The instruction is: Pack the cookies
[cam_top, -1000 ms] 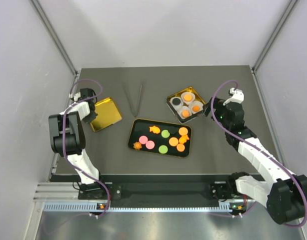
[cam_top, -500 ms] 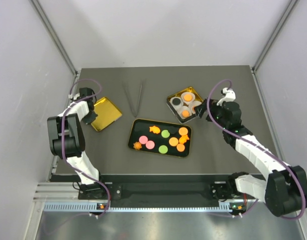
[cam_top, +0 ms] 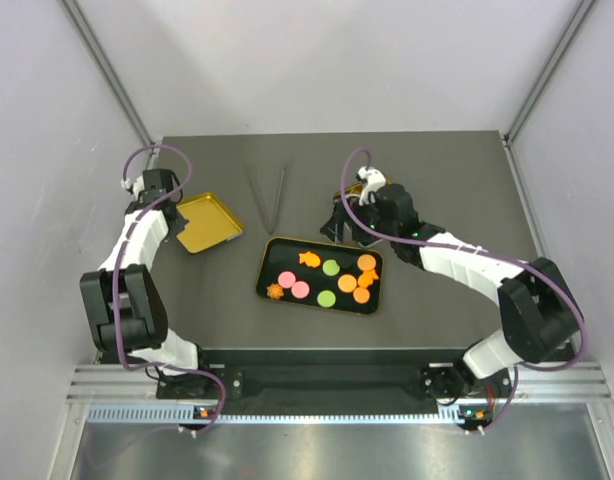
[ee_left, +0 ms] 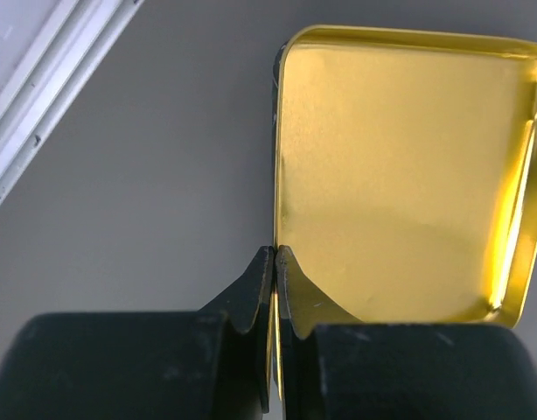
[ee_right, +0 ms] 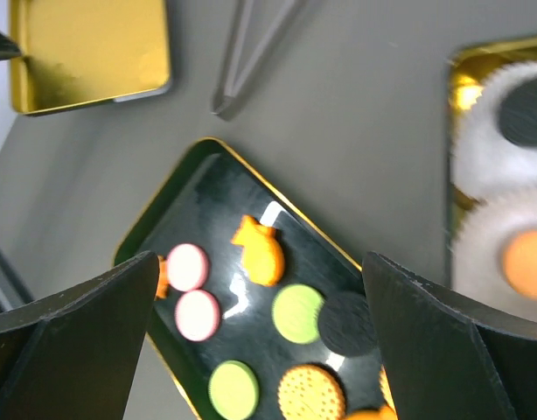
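While we pinch the gold lid (ee_left: 400, 175) by its rim with closed left fingers (ee_left: 247, 293) to steady it, our right fingers (ee_right: 76, 324) gape empty toward the cookies (ee_right: 260, 249).

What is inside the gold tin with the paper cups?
White cups: one holds a dark disc, one an orange cookie. The right arm hides the rest of the tin from above.

The right arm swings in from the table's right side, so the right gripper (cam_top: 349, 228) now hangs spread wide over the gold tin (ee_right: 461, 79) and the black tray (cam_top: 272, 258)'s far rim, while the left arm unfolds and the gold lid (cam_top: 209, 222), pinched by the left gripper (ee_left: 275, 249), turns slightly.
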